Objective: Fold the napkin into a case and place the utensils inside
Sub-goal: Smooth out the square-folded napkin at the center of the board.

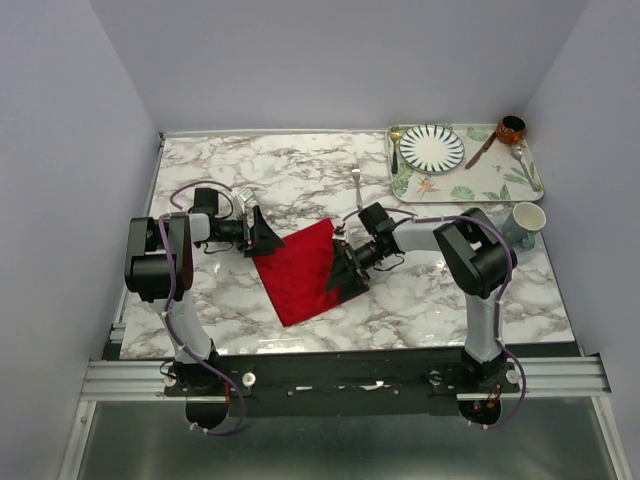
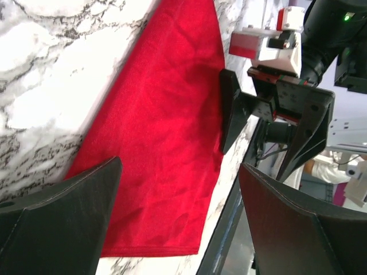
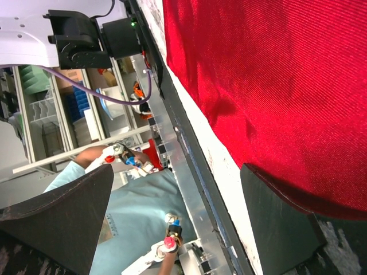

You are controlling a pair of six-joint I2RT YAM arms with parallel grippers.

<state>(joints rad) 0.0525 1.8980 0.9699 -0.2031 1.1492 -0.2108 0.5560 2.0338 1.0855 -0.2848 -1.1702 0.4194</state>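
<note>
Nearest, at 6 o'clock, both arms rise from the metal rail [image 1: 340, 378] along the front edge of the marble worktop [image 1: 450, 300]. Just beyond it, close to the middle of the worktop, the red napkin [image 1: 300, 275] lies flat and unfolded-looking as a slanted four-sided sheet, one corner pointing to 12 o'clock and another to 6; no case has been formed.

The right hand [image 1: 345, 272] sits low at the napkin's 3 o'clock edge. Its wrist view shows the fingers spread wide with nothing between them, one finger [image 3: 281, 217] over the cloth's hem [image 3: 275, 74]. Whether it touches cannot be told.

The left hand [image 1: 268, 238] is at the napkin's 10 o'clock corner, also wide open and empty. Its dark fingers [image 2: 63, 217] frame the red fabric [image 2: 166, 143].

Farther back, at 12 o'clock from the napkin and well apart from it, the silver fork [image 1: 356, 180] lies on bare marble. At 3 o'clock stands a pale mug [image 1: 527, 222]. Farthest, at 1 o'clock, a leaf-patterned tray [image 1: 480, 182] carries a striped plate [image 1: 432, 148], a gold spoon [image 1: 396, 145], a brown wooden utensil [image 1: 483, 150] and a brown cup [image 1: 511, 128].
</note>
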